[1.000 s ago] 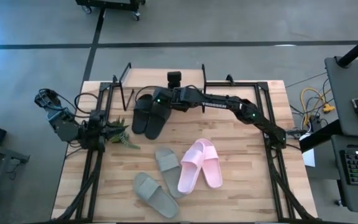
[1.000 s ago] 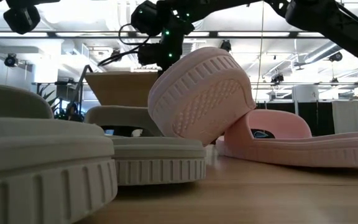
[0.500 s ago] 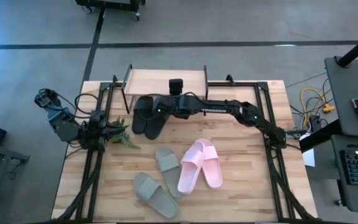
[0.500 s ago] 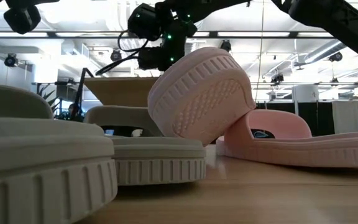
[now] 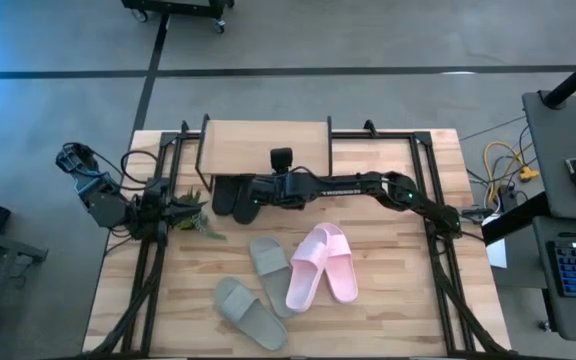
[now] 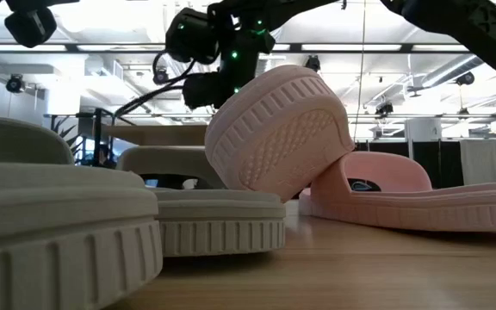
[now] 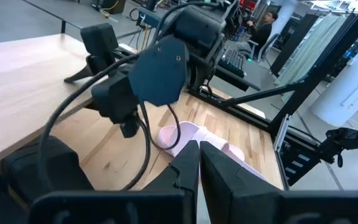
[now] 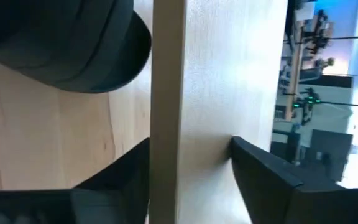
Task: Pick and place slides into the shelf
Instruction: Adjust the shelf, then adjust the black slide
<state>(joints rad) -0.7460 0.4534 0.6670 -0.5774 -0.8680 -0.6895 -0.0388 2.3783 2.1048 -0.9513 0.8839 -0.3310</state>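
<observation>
The right pincer (image 5: 246, 193) releases the front edge of the small light-wood shelf on thin black legs (image 5: 265, 148), above the black rubber slides (image 5: 230, 196) on the wooden surface (image 5: 388, 300). The left pincer (image 7: 193, 163) rests closed at the surface's left edge.

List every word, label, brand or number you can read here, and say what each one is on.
White lettering along the right arm: too small to read with certainty.
Dark oval mark on the strap of the lying pink slide: blurred, unreadable.
Nothing else carries legible text.
</observation>
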